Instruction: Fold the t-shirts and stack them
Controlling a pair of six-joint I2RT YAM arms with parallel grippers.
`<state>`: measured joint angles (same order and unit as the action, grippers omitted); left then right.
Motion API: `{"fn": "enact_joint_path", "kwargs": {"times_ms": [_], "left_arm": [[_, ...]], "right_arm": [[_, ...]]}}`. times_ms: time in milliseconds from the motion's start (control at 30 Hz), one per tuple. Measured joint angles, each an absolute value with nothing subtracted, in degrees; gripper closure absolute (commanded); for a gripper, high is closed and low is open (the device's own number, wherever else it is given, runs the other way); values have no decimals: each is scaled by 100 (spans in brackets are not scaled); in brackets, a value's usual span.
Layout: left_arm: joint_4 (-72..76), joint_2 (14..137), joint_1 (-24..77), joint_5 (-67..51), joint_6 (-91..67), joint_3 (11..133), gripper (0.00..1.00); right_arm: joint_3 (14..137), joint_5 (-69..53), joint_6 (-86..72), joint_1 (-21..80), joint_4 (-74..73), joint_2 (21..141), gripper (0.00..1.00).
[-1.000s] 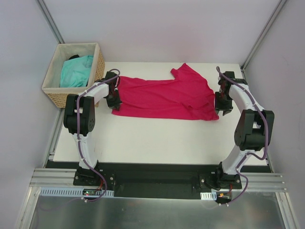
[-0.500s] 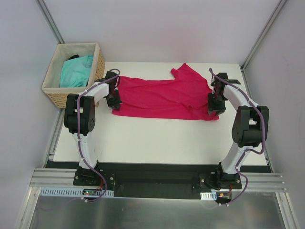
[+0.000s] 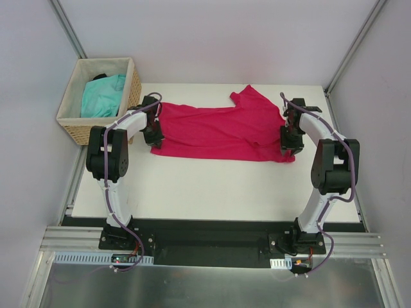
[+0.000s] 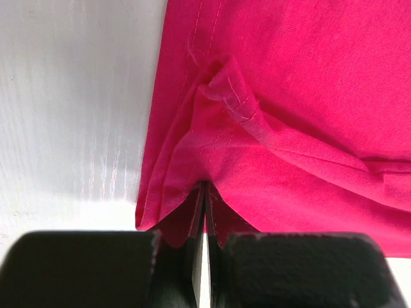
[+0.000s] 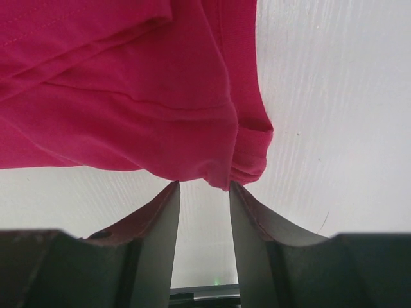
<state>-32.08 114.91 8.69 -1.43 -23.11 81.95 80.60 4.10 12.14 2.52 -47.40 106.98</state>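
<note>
White table [image 3: 212, 192], grey walls round it. R gripper [image 5: 204, 187] stood part-open, jaws apart, w/ the hem corner of the crimson-pink t-shirt [image 5: 160, 115] right at its mouth, not pinched yet. Vs a sec earlier it had only shifted a little and dropped slightly, already by that corner, so a 2nd grip looked near, prob. for spreading or a first fold. L gripper [image 4: 204, 192] was clamped shut on the opposite hem, same spot as before. Beyond L, the turquoise t-shirt [image 3: 103, 95] lay in the basket [image 3: 72, 128], not yet started.
</note>
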Motion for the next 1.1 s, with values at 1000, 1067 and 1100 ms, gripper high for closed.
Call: {"fn": "enact_joint_path", "kwargs": {"times_ms": [1000, 1067, 1100], "left_arm": [[-3398, 11509, 864, -132, -2161, 8309, 100], [-3430, 11509, 864, -126, -2158, 8342, 100], [-3452, 11509, 864, -121, -2154, 8364, 100]], "right_arm": [[8418, 513, 1297, 14, -4735, 11187, 99], [8462, 508, 1317, -16, -4737, 11218, 99], [8477, 506, 1319, -43, -4737, 11233, 99]]}}
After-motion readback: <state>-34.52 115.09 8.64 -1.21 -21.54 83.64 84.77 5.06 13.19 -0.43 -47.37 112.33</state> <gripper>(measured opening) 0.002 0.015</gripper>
